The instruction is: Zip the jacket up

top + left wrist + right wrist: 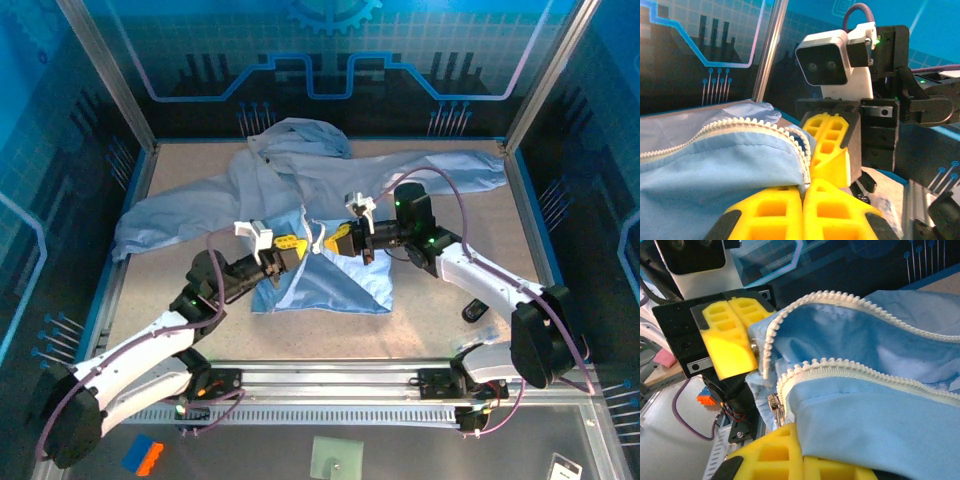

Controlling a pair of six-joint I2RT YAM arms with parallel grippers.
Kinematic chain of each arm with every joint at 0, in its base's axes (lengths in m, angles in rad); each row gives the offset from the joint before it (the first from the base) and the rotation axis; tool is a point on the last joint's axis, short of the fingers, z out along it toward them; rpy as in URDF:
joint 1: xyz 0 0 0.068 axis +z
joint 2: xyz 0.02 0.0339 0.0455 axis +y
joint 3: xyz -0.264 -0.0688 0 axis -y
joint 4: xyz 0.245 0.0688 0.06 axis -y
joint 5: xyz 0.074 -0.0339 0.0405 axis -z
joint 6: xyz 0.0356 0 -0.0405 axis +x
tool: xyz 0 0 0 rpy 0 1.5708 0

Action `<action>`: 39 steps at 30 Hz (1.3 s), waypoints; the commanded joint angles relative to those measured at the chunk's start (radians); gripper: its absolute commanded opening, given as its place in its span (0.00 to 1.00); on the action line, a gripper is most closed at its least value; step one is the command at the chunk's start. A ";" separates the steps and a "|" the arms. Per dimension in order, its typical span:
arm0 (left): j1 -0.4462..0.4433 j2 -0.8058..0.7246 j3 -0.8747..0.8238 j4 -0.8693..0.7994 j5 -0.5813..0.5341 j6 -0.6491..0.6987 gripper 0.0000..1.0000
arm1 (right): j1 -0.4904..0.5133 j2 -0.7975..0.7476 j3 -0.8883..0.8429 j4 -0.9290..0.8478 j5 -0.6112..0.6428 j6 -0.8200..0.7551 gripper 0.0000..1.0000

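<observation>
Top view: jacket (270,180), pale blue and crinkled, spread mid-table; hood far, sleeves out left and right. At its near hem the left gripper (303,248) and right gripper (332,240) meet, each clenched on a front edge.
Left wrist view: white zipper teeth (740,127), unjoined.
Right wrist view: slider (774,407) beside the right fingers. Judged need: feed the loose end in straight, edges taut.

Bare table (500,228) right — jacket (300,180) mid-table
</observation>
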 commanded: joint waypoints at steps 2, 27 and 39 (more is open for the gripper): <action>-0.002 0.043 0.039 0.109 -0.016 0.073 0.00 | 0.010 -0.019 0.006 0.073 -0.034 -0.059 0.00; -0.003 0.013 -0.047 0.202 -0.053 0.061 0.00 | 0.010 0.010 -0.015 0.182 0.019 -0.002 0.00; -0.004 0.037 -0.052 0.222 -0.041 0.052 0.00 | 0.010 0.022 -0.010 0.190 0.031 0.008 0.00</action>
